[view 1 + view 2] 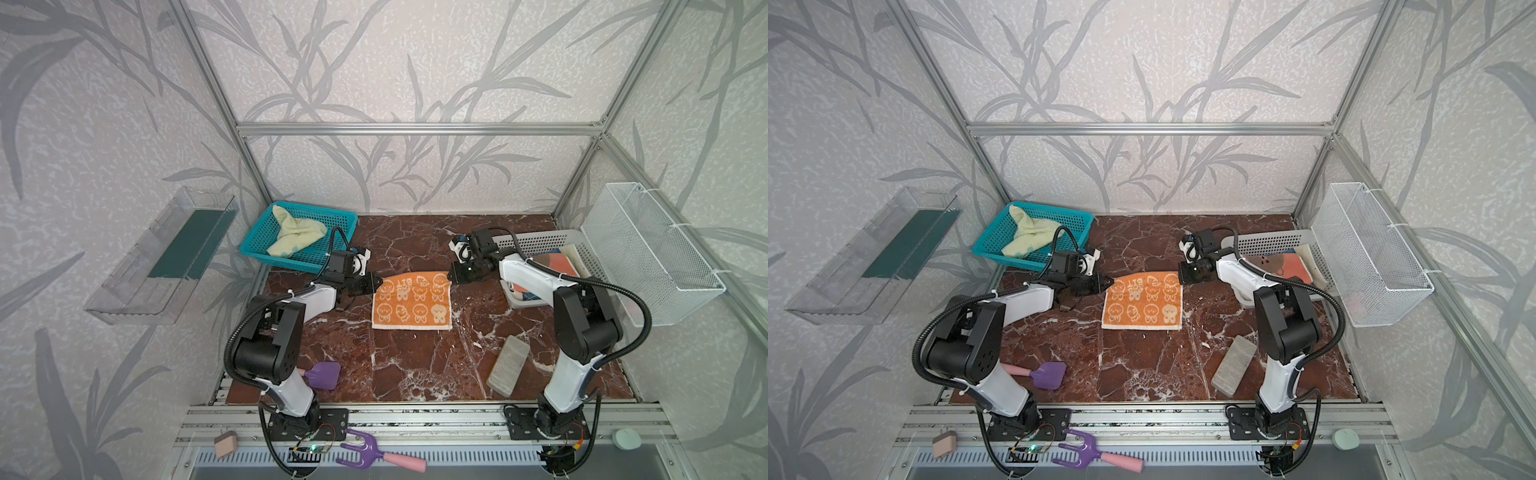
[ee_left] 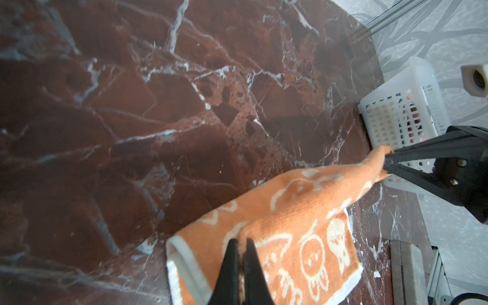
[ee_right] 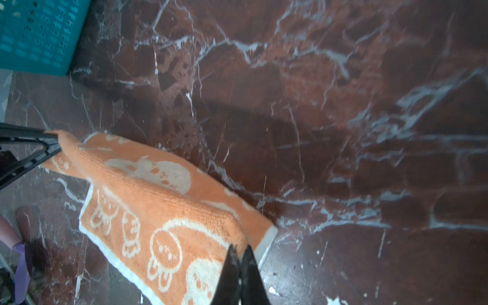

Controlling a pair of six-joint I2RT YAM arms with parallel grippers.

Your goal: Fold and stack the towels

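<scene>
Orange towel [image 1: 412, 305] sits mid-worktop [image 1: 415, 374], its near half flat on the marble and its far edge raised off it. Left gripper [image 1: 378, 281] has its jaws pinched tight on the far-left corner, and right gripper [image 1: 452, 277] is the same deal on the far-right corner. Both wrist views show cloth clamped right at the tips. Pale yellow towel [image 1: 293, 233] is crumpled in the teal basket [image 1: 324, 210], far left. Salmon towel [image 1: 561, 262] lies in the white tray [image 1: 540, 240] on the right, partly behind the right arm. Grey block [image 1: 508, 365] lies near right, well apart from the orange one.
</scene>
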